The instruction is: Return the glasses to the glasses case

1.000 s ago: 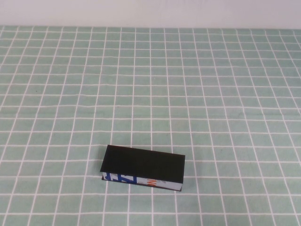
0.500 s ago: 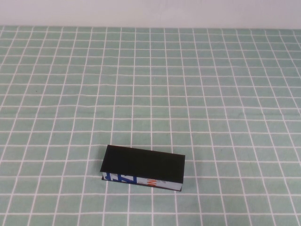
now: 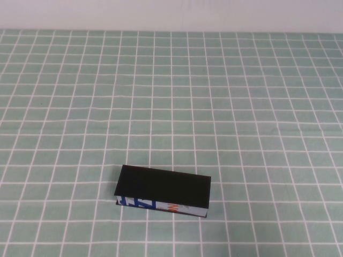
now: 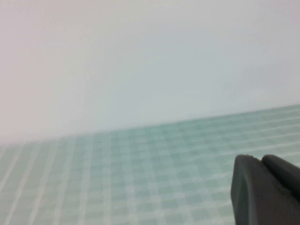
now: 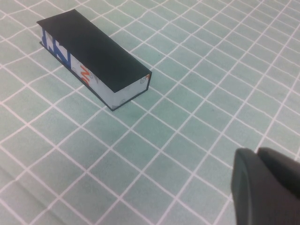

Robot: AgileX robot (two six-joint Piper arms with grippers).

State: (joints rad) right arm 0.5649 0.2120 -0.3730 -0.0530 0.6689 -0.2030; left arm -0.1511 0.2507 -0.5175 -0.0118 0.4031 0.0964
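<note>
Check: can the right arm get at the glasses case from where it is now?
Probably yes. The glasses case lies shut on the checked tablecloth, with nothing around it. The right end effector is shut and hangs above the cloth, apart from it. The left end effector is moving, facing away.

Glasses case (image 3: 163,186): black rectangular box, lid shut flat. White front edge carries blue and orange print. Lies on its base near the table's front edge, long side slightly skewed. Glasses not visible in any view.
</note>
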